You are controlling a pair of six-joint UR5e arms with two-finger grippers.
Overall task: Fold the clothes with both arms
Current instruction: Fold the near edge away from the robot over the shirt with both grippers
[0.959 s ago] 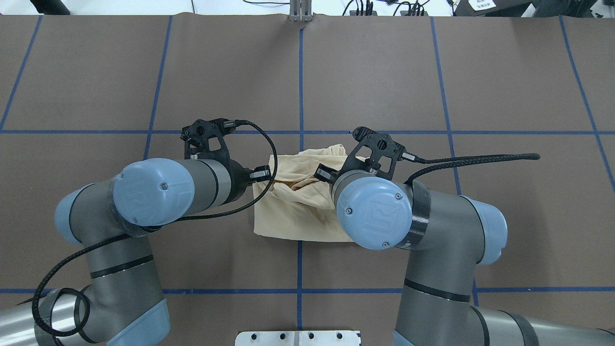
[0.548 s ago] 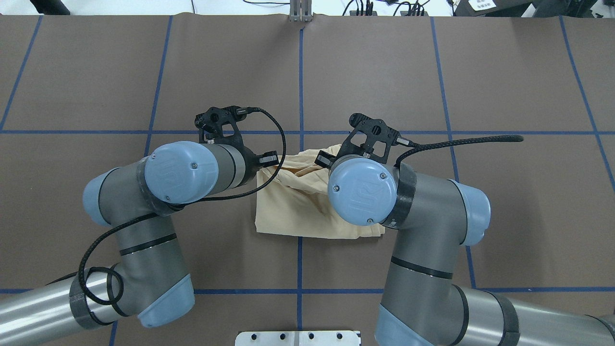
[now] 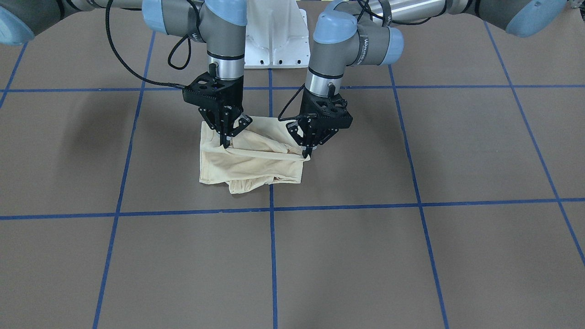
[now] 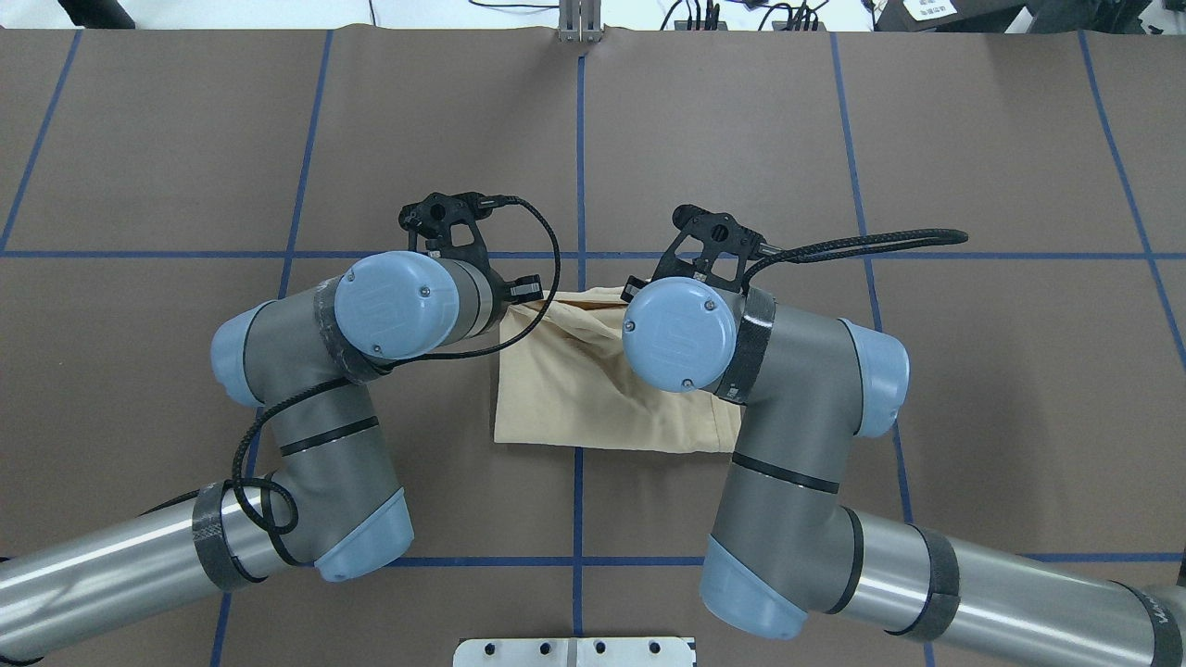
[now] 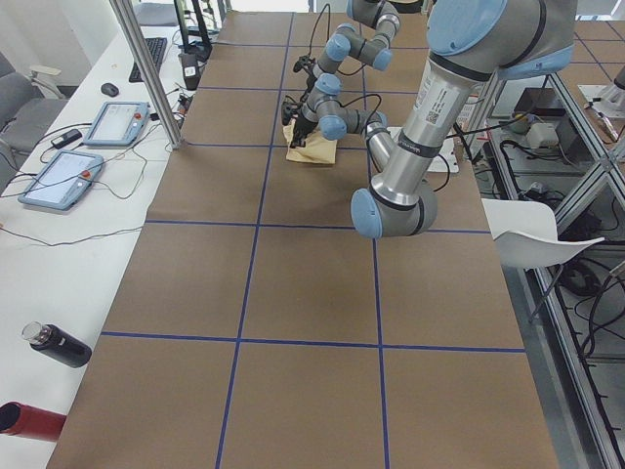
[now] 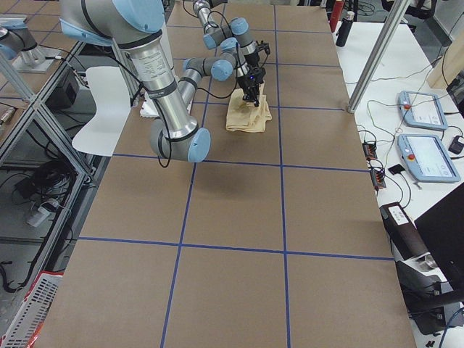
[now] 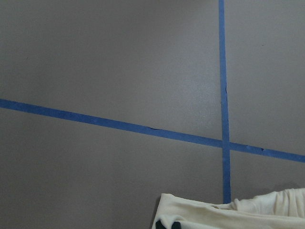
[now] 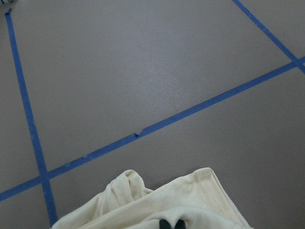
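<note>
Left end effector (image 3: pixel 306 154) was pressed together on the T-shirt (image 3: pixel 250 165), pinching the top layer at the corner on that arm's side. Right end effector (image 3: pixel 225 143) did the same at the opposite corner, pinched tight on the cloth. A band of cream fabric was stretched between the two grips, raised a little above the layers beneath. In the left wrist view, dark fingertips (image 7: pixel 163 224) peeked out at the bottom edge against the pale cloth. The right wrist view showed its fingertips (image 8: pixel 165 224) side by side, buried in the fabric.

The T-shirt was a rough, rumpled rectangle with a crumpled lump poking out along the edge farthest from the robot. It lay mid-counter, astride the central blue tape line (image 3: pixel 273 256), on the brown counter (image 3: pixel 411 151).

Both wrists pointed down at a slant over the garment. The left arm (image 4: pixel 278 343) and the right arm (image 4: pixel 806 371) bent sharply at the elbow and reached in from either side. The white base pedestal (image 3: pixel 274 41) stood behind them.
</note>
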